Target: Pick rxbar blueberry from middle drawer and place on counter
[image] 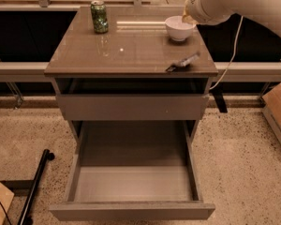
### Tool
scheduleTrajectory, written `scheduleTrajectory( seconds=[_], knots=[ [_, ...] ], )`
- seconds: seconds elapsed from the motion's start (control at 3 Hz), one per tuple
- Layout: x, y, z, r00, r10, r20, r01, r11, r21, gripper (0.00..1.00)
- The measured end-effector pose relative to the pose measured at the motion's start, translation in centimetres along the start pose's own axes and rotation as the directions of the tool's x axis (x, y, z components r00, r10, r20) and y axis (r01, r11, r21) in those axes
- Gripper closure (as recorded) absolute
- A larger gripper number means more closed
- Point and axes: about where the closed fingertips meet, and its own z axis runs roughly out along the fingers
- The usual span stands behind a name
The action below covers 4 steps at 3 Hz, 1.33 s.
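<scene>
The rxbar blueberry (182, 62) is falling just above the counter (131, 50), close to its front right corner. It is a slim dark bar set at a slant, with a pale glint along its wrapper. Nothing grips it. The gripper (188, 17) sits at the end of the white arm, up over the white bowl (180, 28) and well apart from the bar; I cannot tell whether it is open or closed.

The bowl is round and smooth, and its inside cannot be made out. A green can (99, 17) stands upright at the back left of the counter. The top is a glossy brown-grey slab that mirrors the can and the bowl.

Below it, the middle drawer (131, 211) is pulled far out. Its plain front panel, thin side walls and pale grey floor are all in view. The drawer front above it (131, 107) is flat and handleless.
</scene>
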Motion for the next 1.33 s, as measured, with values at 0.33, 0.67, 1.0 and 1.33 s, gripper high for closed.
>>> scheduleTrajectory(
  seconds=[0.33, 0.67, 1.0, 1.33],
  knots=[
    [0.65, 2.79, 3.89, 1.000, -0.005, -0.030, 0.003, 0.9986, -0.052, 1.00],
    [0.74, 2.70, 3.89, 0.999, -0.006, -0.031, 0.004, 0.9987, -0.050, 0.81],
    [0.77, 2.81, 3.88, 0.999, -0.007, -0.032, 0.006, 0.9987, -0.051, 0.57],
    [0.80, 2.91, 3.87, 0.999, -0.009, -0.032, 0.007, 0.9986, -0.052, 0.35]
  ],
)
